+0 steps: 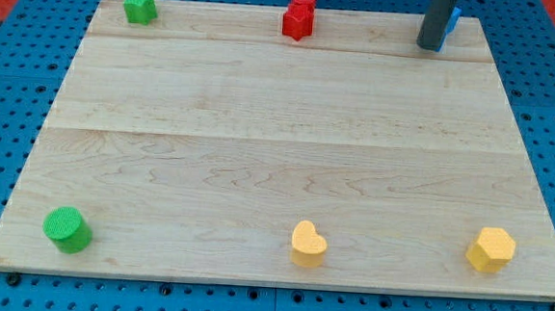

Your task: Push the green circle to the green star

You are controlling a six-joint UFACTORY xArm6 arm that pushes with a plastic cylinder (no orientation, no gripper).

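Note:
The green circle (67, 229) stands near the board's bottom left corner. The green star (140, 6) stands near the top left corner, far up the view from the circle. My tip (428, 46) is at the top right of the board, touching or just beside a blue block (451, 23) that the rod mostly hides. The tip is far from both green blocks.
Two red blocks (300, 15) stand together at the top middle. A yellow heart (308, 243) stands at the bottom middle and a yellow hexagon (491, 250) at the bottom right. The wooden board (288, 146) lies on a blue pegboard.

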